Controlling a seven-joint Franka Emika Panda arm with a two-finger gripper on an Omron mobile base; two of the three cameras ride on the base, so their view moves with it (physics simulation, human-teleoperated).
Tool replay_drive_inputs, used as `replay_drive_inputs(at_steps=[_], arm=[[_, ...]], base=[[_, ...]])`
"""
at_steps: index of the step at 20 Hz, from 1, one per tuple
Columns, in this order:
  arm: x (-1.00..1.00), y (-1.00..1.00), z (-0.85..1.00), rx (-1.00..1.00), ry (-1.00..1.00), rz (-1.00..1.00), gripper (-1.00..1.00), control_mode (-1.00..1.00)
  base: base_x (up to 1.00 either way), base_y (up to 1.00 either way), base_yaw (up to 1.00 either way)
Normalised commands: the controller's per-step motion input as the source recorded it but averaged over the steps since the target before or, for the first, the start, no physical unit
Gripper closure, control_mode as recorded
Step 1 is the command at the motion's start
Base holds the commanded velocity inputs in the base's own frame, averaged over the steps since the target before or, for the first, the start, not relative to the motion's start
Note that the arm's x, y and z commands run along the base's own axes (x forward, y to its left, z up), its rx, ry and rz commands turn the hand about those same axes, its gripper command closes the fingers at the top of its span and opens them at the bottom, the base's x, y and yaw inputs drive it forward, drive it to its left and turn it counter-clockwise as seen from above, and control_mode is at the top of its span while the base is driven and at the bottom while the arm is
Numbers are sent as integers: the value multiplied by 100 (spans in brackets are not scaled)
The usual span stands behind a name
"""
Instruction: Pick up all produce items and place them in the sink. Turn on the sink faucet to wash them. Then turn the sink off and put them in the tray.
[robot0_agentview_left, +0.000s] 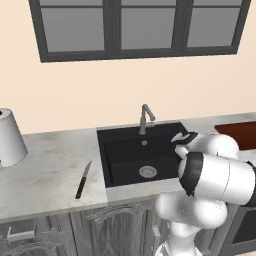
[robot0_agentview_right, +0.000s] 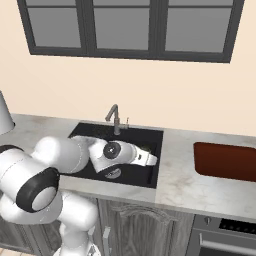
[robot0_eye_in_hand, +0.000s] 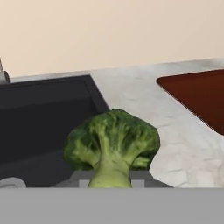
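broadly, a pale marbled tabletop (robot0_agentview_left: 50, 170) is seen running under a dark-framed window (robot0_agentview_left: 137, 27), with grey cabinet fronts below it. set into the tabletop is the sink (robot0_agentview_left: 125, 150), a matte-black rectangular basin with a round silver drain (robot0_agentview_left: 147, 172) in its floor. the white arm is bent over the right part of the basin in both base views, so that part of the sink is covered.

to the right of the sink, apart from it on the tabletop, the tray (robot0_agentview_right: 227, 161) is laid, shallow and dark reddish-brown; its near corner is also seen at the right of the hand view. at the far left of the tabletop a white paper towel roll (robot0_agentview_left: 9, 137) is stood upright.

behind the basin the sink faucet (robot0_agentview_left: 145, 118) is mounted, a slim metal tap with a bent spout pointed over the sink. no water is seen at the spout.

left of the sink a black-handled knife (robot0_agentview_left: 83, 180) is laid flat on the tabletop.

in the hand view the broccoli (robot0_eye_in_hand: 111, 144) is held by its pale stem in the tool (robot0_eye_in_hand: 111, 183), the jaws narrowed onto it, bumpy green head away from the camera. it is seen above the sink's right rim, with tabletop and tray beyond.
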Motion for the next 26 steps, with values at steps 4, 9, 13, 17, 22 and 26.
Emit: replay_drive_inputs(at_steps=[4,9,13,17,22,26], arm=[[0,-30,100,8,10,-12,100,-100],[0,-30,100,13,13,-7,100,-100],[0,-42,100,16,12,-5,100,-100],[0,-58,76,14,7,-4,100,-100],[0,-75,9,13,0,-5,100,-100],[0,-64,-25,3,0,-7,100,-100]], base=[[0,0,0],[0,0,0],[0,0,0],[0,0,0],[0,0,0],[0,0,0]])
